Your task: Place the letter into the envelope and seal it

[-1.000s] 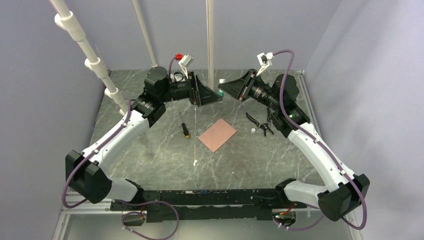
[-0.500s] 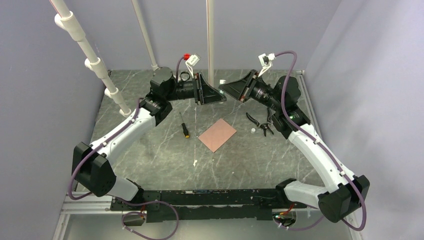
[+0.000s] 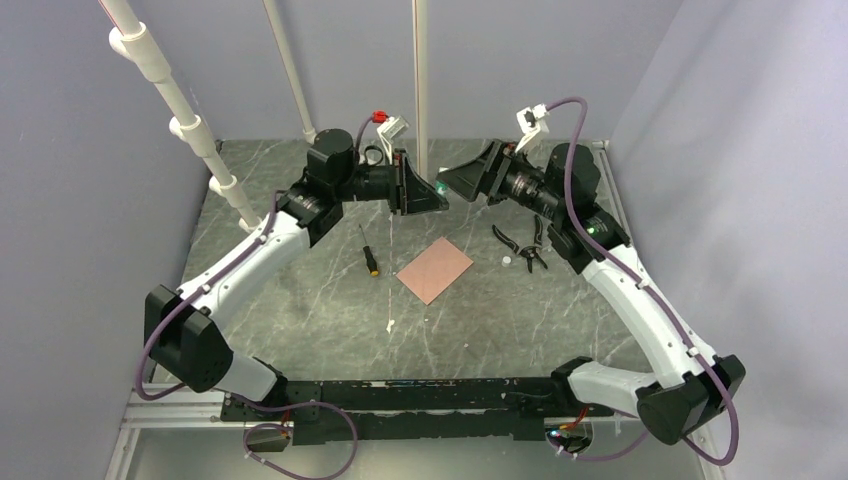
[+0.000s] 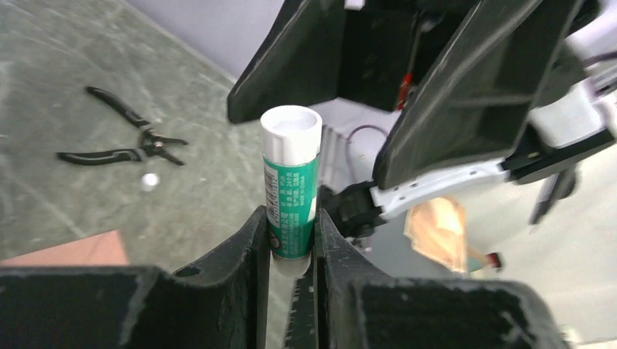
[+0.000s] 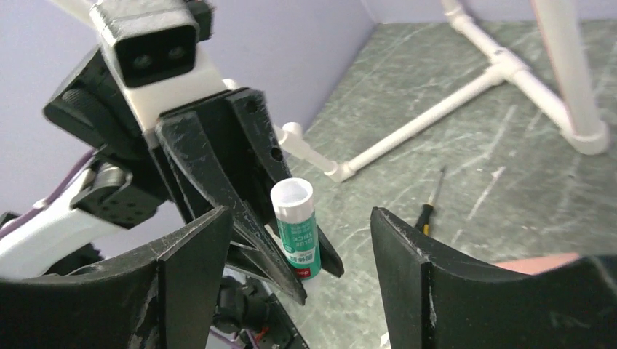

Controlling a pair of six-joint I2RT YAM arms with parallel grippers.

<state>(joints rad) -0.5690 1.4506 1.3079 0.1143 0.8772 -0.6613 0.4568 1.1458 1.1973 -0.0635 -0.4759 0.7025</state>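
Green-white glue stick (image 4: 291,190); grey marbled table (image 3: 330,310).

Lighting evenly and softly from above, throwing only faint shadows onto the table (image 3: 320,300); blurring slightly up close in both wrist views, bending toward edges.

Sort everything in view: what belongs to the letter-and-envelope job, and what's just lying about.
Job in hand:
- salmon-pink flat paper envelope, lying on the table
- green-and-white glue stick, held in the jaws of the left gripper

Lying about:
- black-handled metal pliers
- slim screwdriver with a yellow-and-black handle
- small white round cap beside the pliers, possibly the glue's
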